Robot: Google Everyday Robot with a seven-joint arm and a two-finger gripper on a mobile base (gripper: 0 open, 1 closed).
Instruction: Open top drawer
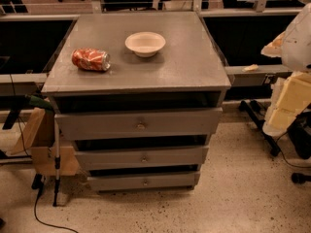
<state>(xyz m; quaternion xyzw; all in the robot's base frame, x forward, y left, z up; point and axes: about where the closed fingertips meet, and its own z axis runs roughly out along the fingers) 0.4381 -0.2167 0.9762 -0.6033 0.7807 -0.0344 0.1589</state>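
The grey cabinet (141,57) stands in the middle of the view with three grey drawers. The top drawer (97,124) has the tallest, widest front and a small round knob (141,126) at its centre. A dark gap shows between its front and the cabinet top. My gripper (287,106) is at the right edge, higher than the cabinet top. It is well to the right of the cabinet and touches nothing.
A crushed red can (91,59) and a white bowl (145,43) sit on the cabinet top. The middle drawer (107,157) and bottom drawer (116,181) lie below the top one. A cardboard piece and a pole (57,164) stand left of the cabinet. A cable (46,220) lies on the speckled floor.
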